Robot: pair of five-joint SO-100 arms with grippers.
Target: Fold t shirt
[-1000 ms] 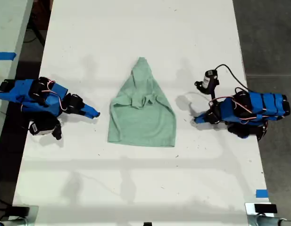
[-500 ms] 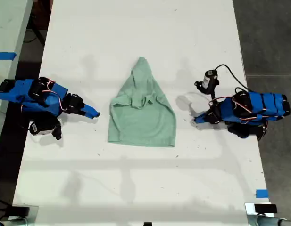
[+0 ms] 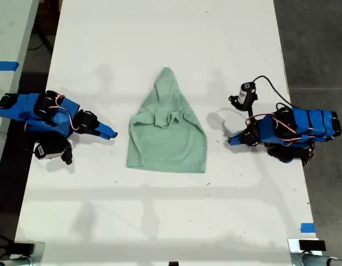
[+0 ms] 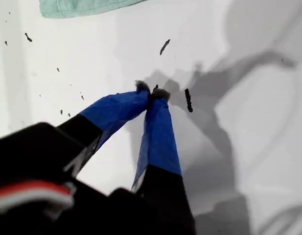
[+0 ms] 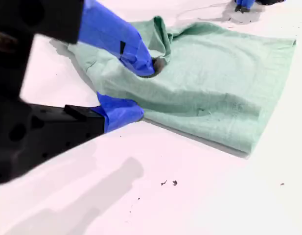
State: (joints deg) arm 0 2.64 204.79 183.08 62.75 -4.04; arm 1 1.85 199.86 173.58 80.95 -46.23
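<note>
Altogether one t shirt (image 3: 167,130), one table (image 3: 159,221), two arms.

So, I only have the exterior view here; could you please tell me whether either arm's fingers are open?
Observer: My first gripper is shut, its tips pressed together with nothing between them.
Operator: Thank you, and the other one?
Observer: My second gripper is open and faces the t-shirt, with no cloth pinched.
Operator: Is the first one touching the cloth?
Observer: No, it sits over the bare table, with the t-shirt's corner lying beyond its tips.
</note>
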